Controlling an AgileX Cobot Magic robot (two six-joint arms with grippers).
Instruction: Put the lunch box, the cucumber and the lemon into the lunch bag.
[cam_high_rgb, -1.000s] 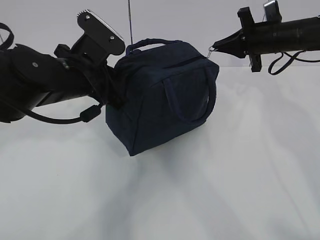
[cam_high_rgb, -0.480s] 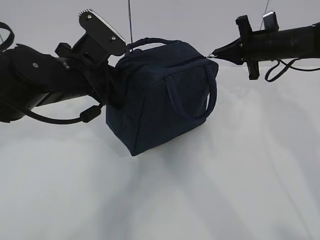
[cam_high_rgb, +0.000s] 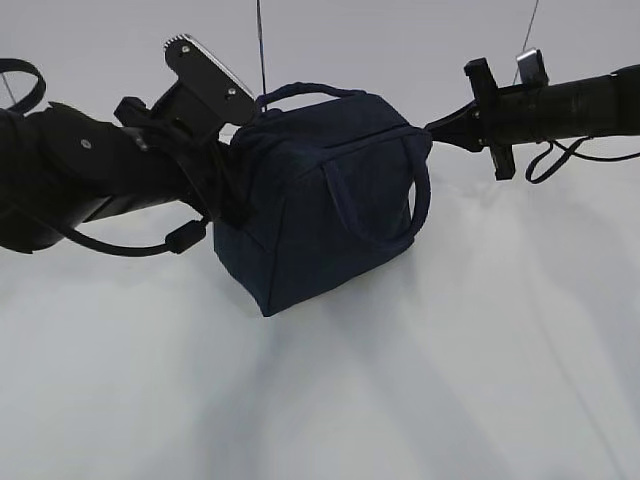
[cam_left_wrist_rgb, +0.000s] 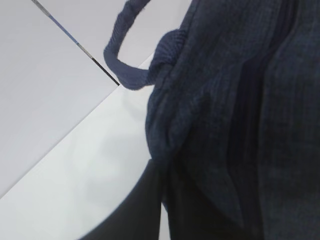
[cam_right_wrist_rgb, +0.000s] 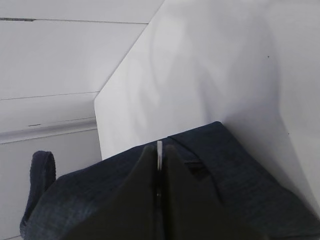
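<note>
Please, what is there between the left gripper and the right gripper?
Only the lunch bag: the exterior view shows the left gripper at its left side and the right gripper at its upper right corner.

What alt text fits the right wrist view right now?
The right claw is shut on a thin silver zipper pull at the top edge of the navy bag. Behind lie the white table and a pale wall.
</note>
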